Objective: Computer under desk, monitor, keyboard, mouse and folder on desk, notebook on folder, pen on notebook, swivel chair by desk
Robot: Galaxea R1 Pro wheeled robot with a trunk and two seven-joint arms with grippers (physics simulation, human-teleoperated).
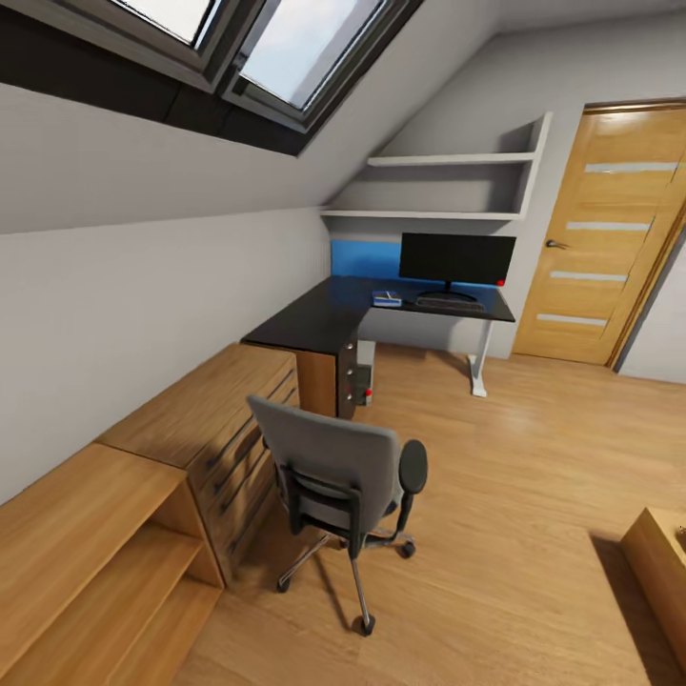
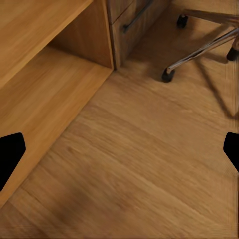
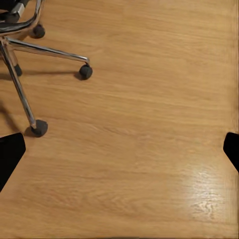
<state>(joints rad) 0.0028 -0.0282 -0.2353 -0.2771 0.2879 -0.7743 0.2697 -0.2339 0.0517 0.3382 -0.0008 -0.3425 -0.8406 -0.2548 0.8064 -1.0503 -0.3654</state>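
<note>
The left tool hangs over bare wood floor, its two dark fingertips spread wide at the edges of the left wrist view and pinching nothing. Beyond it stands a light wooden open shelf unit and, next to that, a wooden dresser with a dark bar handle; past the tool's other fingertip lie chrome legs and black casters of the swivel chair.

From the head camera, the wooden dresser runs along the sloped grey wall at the left, and the swivel chair stands just beside it on the floor, its grey back toward the camera, well apart from the worktop.

The glossy black L-shaped worktop sits far ahead in the corner under white shelves. On it the monitor stands upright with the keyboard just before its stand, and the blue folder lies near the keyboard's left end with something dark on it, too small to tell. Below the worktop, by the drawer unit, a grey box with a red dot, the computer, shows partly.

The right tool is likewise spread wide over the floor, empty, with the swivel chair's chrome base beyond one fingertip. A wooden door stands at the far right.
</note>
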